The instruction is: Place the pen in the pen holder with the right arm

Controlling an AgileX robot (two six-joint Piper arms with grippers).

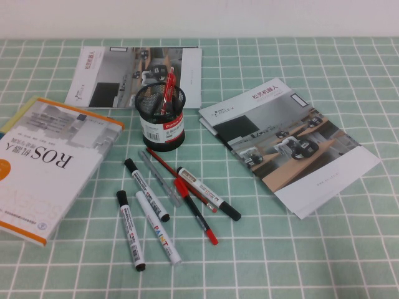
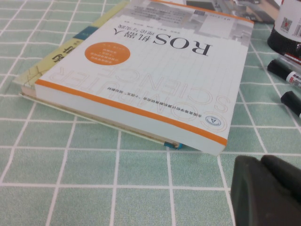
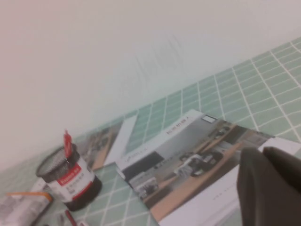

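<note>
Left gripper (image 2: 265, 190) matte black rounded finger shapes, right gripper (image 3: 273, 186) dark grey-black, blurred

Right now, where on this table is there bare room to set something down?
The checked cloth lies bare along the near edge, below the brochure, and at far right. It is crowded between the ROS book and brochure, where markers fan out below the pen holder. Each hand shows only in its own wrist view.

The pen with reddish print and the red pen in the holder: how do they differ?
The pen lies flat among markers; the red pen stands tilted in the pen holder. The pen is thick and white-barrelled; the red pen slim. Left gripper: near the book. Right gripper: on the near side of a brochure.
</note>
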